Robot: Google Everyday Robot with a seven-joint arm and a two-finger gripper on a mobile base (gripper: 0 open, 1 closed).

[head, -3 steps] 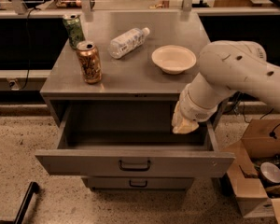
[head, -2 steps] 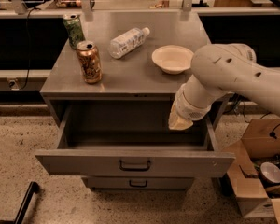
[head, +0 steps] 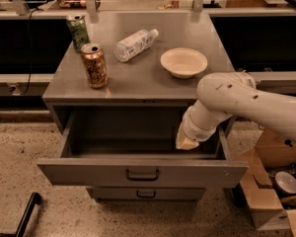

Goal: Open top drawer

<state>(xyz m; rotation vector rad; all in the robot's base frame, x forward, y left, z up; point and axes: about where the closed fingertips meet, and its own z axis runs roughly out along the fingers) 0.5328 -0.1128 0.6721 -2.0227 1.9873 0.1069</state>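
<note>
Speckled floor, dark counter behind, a grey metal cabinet in the middle. Pulled far out toward the near side: the top drawer, front no nearer than a second ago, handle untouched. Over its right interior, just inside the side wall: the gripper, slightly lower and farther left than before; cannot tell whether open or closed. Looks finished, judging by that. Little room at right, near wall and cardboard box; plenty above the drawer's middle and left.
</note>
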